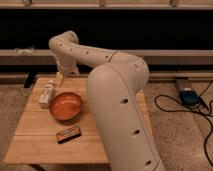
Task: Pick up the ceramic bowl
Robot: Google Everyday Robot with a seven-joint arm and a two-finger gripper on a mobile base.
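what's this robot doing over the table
A one-armed robot is reaching over a wooden table. Its gripper hangs near the table's far edge, just behind the ceramic bowl, and does not appear to touch it. The bowl sits flat on the table, not yet picked up. A white bottle-like item lies beside the bowl, and a small dark packet lies in front of it, nearer the camera.
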